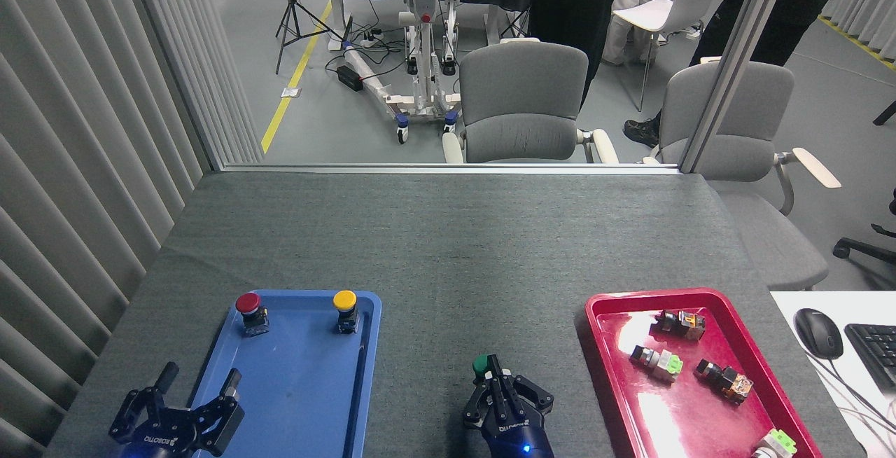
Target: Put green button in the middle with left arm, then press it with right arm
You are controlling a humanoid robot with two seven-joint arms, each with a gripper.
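Though both arms sit at the near edge, the right gripper [494,379] is the one at the green button [481,364]: fingers drawn together, holding nothing, tips over the cap's right side, the button just ahead and slightly left. The left gripper [198,385] hangs spread wide and empty over the blue tray [301,402] (well apart from the button). Button stands upright on grey felt table [448,248], between the blue tray and red tray [616,388]. Chairs [521,104] beyond.

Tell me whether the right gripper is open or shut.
Shut: the right gripper's fingers meet at their tips, at the right side of the green button's cap. The left gripper is open.
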